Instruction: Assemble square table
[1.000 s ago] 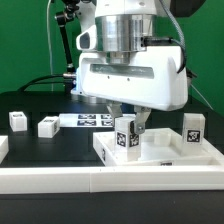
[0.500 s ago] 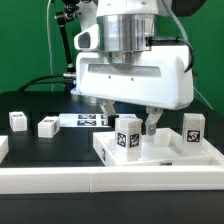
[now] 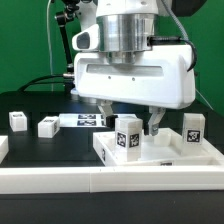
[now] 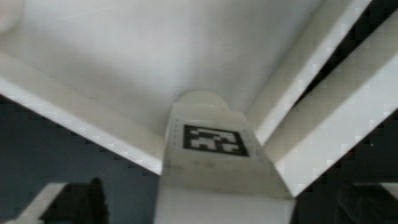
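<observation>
The square table slab [image 3: 165,152] lies flat on the black surface [image 3: 50,150], at its front edge and toward the corner on the exterior view's right, just behind the white border rail [image 3: 60,182]. One short white leg [image 3: 127,135] stands upright on the slab near the slab's front corner on the exterior view's left, its black-and-white tag facing the camera. The jaws stand wide, one finger on each side of this leg; the finger [image 3: 155,122] on the exterior view's right is plainly clear of it, and nothing is gripped. In the wrist view the same leg [image 4: 214,150] rises toward the camera, tag in sight, with the slab [image 4: 143,50] pale behind it. A second leg [image 3: 192,128] stands upright at the slab's front corner on the exterior view's right. Two loose legs [image 3: 18,120] [image 3: 47,126] sit on the surface toward its edge on the exterior view's left, near each other, well apart from the slab. The marker board [image 3: 90,119] lies flat between them and the arm
</observation>
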`<action>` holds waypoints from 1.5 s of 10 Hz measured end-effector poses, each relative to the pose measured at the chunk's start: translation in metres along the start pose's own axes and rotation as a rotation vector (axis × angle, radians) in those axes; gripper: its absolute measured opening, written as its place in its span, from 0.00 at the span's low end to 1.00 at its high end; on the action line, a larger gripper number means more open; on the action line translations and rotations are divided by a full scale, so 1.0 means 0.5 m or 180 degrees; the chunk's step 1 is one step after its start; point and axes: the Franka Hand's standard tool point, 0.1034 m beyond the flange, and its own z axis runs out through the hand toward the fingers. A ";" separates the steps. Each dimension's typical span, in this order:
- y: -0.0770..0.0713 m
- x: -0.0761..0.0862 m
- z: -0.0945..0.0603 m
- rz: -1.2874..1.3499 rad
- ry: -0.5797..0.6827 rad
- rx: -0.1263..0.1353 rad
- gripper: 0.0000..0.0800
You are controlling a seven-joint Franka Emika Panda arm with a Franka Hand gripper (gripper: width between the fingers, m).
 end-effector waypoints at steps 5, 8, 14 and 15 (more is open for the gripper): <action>0.002 0.003 0.000 -0.0353 0.0001 -0.0001 0.81; -0.001 -0.001 0.001 -0.0975 0.0004 -0.0001 0.81; 0.000 0.002 -0.004 -0.2382 0.0013 -0.0002 0.81; 0.003 0.004 -0.007 -0.2627 0.0017 0.0000 0.81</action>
